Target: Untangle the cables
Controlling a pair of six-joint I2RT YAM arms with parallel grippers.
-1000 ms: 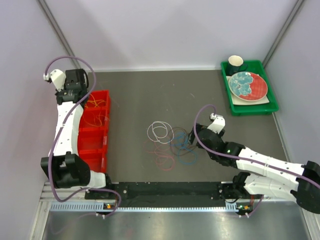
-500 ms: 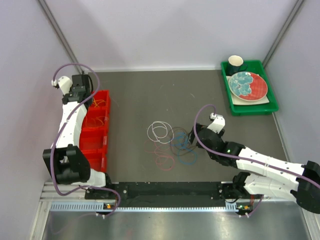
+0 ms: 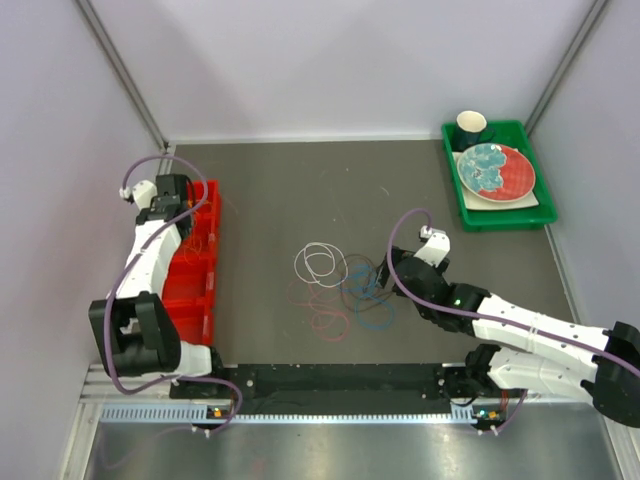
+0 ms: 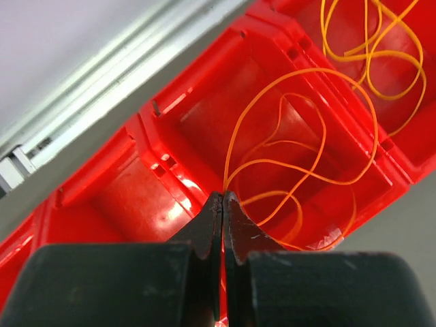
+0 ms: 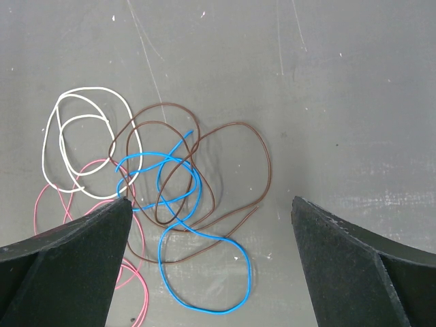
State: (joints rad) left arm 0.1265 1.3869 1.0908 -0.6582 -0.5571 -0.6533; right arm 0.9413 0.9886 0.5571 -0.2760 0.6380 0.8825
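Left gripper [image 4: 223, 197] pinched shut on the orange cable [image 4: 320, 129] over the red bin [image 4: 136, 197], right gripper [image 5: 211, 202] spread wide above white cable [image 5: 88, 89], brown cable [image 5: 269, 160], blue cable [image 5: 159, 255] and pink cable [image 5: 36, 208], overlapped mid-table [image 5: 340, 102]

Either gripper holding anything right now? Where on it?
Left gripper pinches one strand of the orange cable at its tips, over the red bin. Right gripper is open, empty.

four loose cables [image 5: 163, 180], one red bin [image 3: 214, 280], one green tray [image 3: 500, 217], one plate [image 3: 495, 170], one cup [image 3: 471, 125]
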